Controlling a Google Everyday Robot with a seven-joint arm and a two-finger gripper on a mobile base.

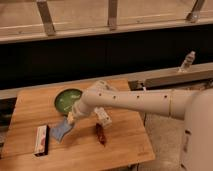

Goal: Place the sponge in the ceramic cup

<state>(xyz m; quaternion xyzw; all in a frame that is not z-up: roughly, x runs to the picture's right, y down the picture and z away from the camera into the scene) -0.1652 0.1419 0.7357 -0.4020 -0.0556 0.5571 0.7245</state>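
The sponge, a small blue-grey pad, hangs tilted just over the wooden table, left of centre. My gripper is at the sponge's upper right corner and is shut on it. The arm reaches in from the right across the table. Just under the forearm a small white box shows, partly hidden by the arm, a short way to the right of the sponge.
A wide green bowl sits just behind the gripper. A red-and-white flat box lies near the front left edge. A narrow dark red object lies in front of the small white box. A white bottle stands on the ledge at right.
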